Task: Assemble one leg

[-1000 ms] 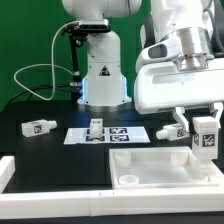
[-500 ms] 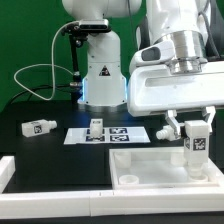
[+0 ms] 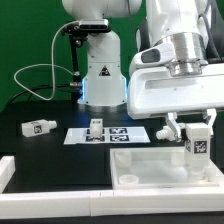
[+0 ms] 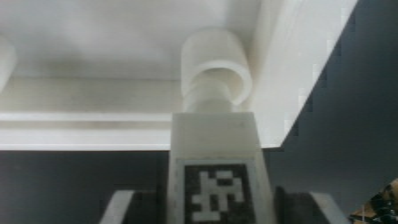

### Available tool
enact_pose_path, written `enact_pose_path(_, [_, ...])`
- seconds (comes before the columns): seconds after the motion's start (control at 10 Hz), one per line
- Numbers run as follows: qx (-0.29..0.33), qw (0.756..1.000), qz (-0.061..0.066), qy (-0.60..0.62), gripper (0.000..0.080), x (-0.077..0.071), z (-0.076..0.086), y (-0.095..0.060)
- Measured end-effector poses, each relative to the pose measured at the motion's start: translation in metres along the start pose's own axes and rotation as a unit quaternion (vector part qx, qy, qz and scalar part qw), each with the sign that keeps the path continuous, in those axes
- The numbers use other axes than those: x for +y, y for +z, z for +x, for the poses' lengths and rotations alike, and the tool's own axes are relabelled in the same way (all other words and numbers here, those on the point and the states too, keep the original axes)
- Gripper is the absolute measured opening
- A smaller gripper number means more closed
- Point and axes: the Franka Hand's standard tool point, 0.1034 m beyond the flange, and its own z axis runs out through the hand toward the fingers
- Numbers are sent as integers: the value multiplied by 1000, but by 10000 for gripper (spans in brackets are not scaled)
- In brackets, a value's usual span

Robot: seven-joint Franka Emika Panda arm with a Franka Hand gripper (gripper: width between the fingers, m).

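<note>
On exterior view's left, black table [image 3: 30,145]: first spare leg [image 3: 40,126] lying on its side, fully seen. Right of it, marker board [image 3: 125,134], second spare leg [image 3: 96,128] lying on it. Further right, third spare leg [image 3: 165,131] partly hidden behind gripper [image 3: 198,132]. Gripper clamped on held leg [image 3: 199,147], upright over white panel [image 3: 150,165]; contact with panel unclear. Panel's right end just inside frame. Count: four legs, one panel. Wrist view blurred, fingers barely visible.
</note>
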Motion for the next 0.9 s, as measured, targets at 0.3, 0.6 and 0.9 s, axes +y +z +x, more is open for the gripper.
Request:
enact_pose_path(0.3, [7,1000,1,-2,284,-4,0,0])
enact_pose_path(0.6, [7,1000,2,-1,284,-3,-1,-2])
enact_pose_path(0.9, [4,1000,2,-3,284,-4,-7,0])
